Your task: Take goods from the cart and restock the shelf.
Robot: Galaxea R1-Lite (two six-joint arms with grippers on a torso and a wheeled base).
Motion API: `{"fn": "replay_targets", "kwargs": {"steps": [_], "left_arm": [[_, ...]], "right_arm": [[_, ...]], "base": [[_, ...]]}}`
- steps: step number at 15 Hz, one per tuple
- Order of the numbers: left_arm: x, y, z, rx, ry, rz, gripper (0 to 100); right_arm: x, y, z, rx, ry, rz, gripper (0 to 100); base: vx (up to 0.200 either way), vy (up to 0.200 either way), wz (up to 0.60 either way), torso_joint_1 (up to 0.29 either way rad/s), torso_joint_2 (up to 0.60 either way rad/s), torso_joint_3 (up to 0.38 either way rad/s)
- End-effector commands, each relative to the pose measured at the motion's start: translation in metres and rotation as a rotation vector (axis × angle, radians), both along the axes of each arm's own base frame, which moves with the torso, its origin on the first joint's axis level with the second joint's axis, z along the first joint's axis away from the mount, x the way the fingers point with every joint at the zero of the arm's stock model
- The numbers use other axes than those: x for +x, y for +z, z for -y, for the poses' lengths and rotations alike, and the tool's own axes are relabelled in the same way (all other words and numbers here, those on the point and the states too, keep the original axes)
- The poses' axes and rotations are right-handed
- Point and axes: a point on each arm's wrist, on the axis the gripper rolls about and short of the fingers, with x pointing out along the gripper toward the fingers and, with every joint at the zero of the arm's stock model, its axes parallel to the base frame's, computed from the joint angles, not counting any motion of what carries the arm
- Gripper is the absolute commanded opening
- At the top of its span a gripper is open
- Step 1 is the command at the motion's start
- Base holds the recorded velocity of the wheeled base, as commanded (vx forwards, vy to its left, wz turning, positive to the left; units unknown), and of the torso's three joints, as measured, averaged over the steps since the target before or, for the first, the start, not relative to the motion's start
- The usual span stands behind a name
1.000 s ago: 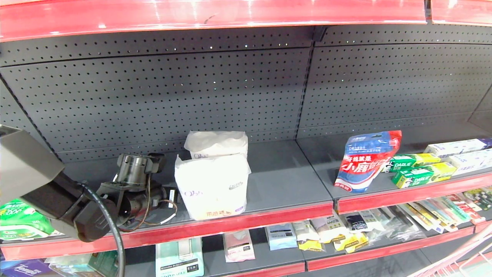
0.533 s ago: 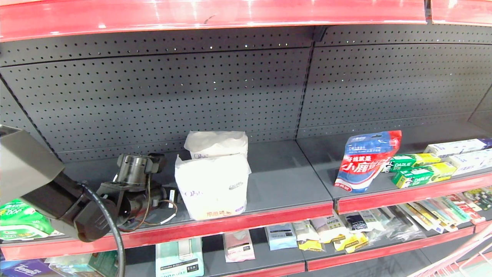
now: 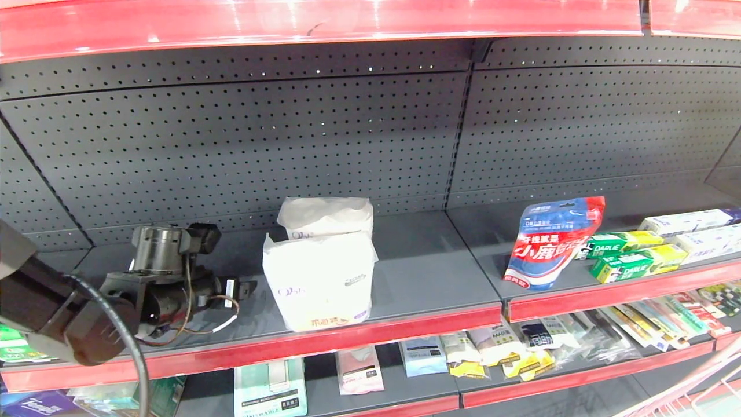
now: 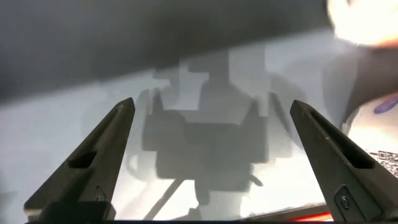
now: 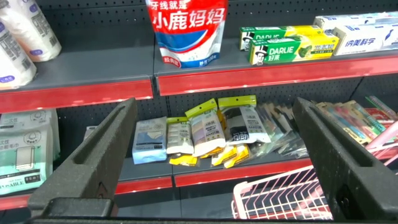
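Note:
Two white soft packs stand on the grey shelf (image 3: pixel 431 269), the front pack (image 3: pixel 318 281) near the red edge and the rear pack (image 3: pixel 327 215) behind it. My left gripper (image 3: pixel 242 286) hovers just over the shelf to the left of the front pack, apart from it. In the left wrist view the left gripper (image 4: pixel 211 109) is open with nothing between its fingers, and the white pack (image 4: pixel 376 121) shows at the side. My right gripper (image 5: pixel 214 106) is open and empty, held in front of the lower shelves above the pink wire cart (image 5: pixel 280 193).
A red and blue pouch (image 3: pixel 553 240) and green toothpaste boxes (image 3: pixel 631 258) stand on the shelf section to the right. Small packets (image 5: pixel 199 130) and toothbrushes fill the lower shelf. Bare shelf lies between the white packs and the pouch. The cart's corner (image 3: pixel 689 388) is at the lower right.
My left arm has drawn back to the left, away from the front white pack that it was close against. The packs have stayed in place.

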Motion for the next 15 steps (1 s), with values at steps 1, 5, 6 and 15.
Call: {"fn": "replay_targets", "kwargs": {"steps": [1,5,6,15], "left_arm": [[-0.030,0.030,-0.011,-0.025,-0.008,0.079,100],[-0.096,0.044,-0.019,0.013,-0.094,0.134,100],[-0.098,0.042,-0.019,0.014,-0.093,0.128,100],[-0.042,-0.005,0.008,0.043,-0.144,-0.051,100]], "right_arm": [[0.000,0.000,0.000,0.000,0.000,0.000,100],[0.000,0.000,0.000,0.000,0.000,-0.001,100],[0.000,0.000,0.000,0.000,0.000,-0.001,100],[0.000,0.000,0.000,-0.011,0.001,0.000,100]], "base": [[0.000,0.000,0.00,0.000,0.00,0.000],[0.000,0.000,0.00,0.000,0.00,0.000],[0.000,0.000,0.00,0.000,0.00,0.000],[0.000,0.000,0.00,0.000,0.00,0.000]]}}
